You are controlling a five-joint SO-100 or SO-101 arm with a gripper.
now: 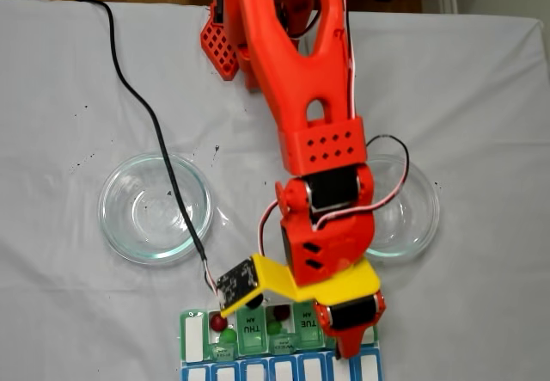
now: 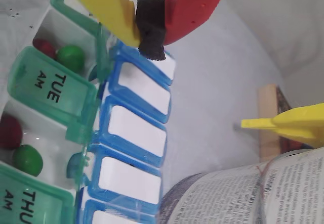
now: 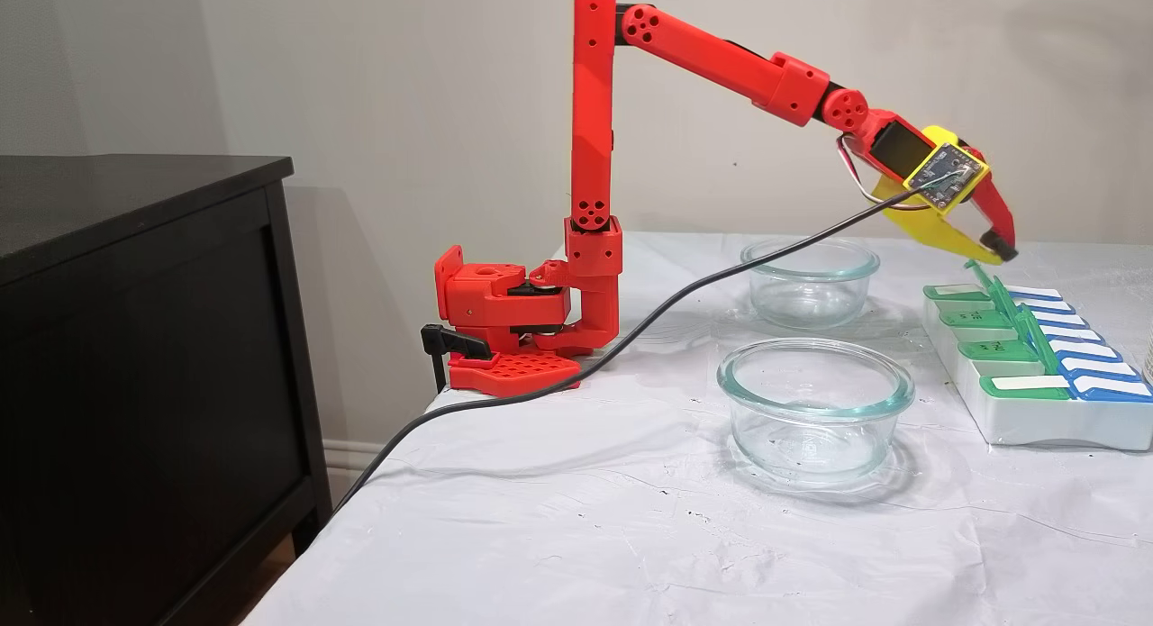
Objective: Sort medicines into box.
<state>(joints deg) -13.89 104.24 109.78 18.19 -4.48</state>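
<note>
The box [image 1: 193,347] lies at the table's near edge in a fixed view, a green lidded row above a blue row. One open compartment holds a dark red ball [image 1: 218,322] and a green ball [image 1: 228,336]. Another holds a red ball [image 1: 279,313] and a green ball [image 1: 277,328]. The wrist view shows the same pairs: red [image 2: 44,47] with green [image 2: 71,57], and red [image 2: 9,131] with green [image 2: 28,159], beside the TUE and THU lids. My gripper [image 2: 151,37] is shut, black pad pressed between yellow and red fingers, holding nothing. It hovers just above the box [image 3: 1036,423], gripper [image 3: 995,246] slanting forward and down.
Two round glass dishes [image 1: 155,207] [image 1: 404,213] stand between the arm's base and the box; both look empty. A black cable [image 1: 146,114] crosses the left dish. A round container with a printed label stands beside the box. A black cabinet [image 3: 135,338] stands off the table's end.
</note>
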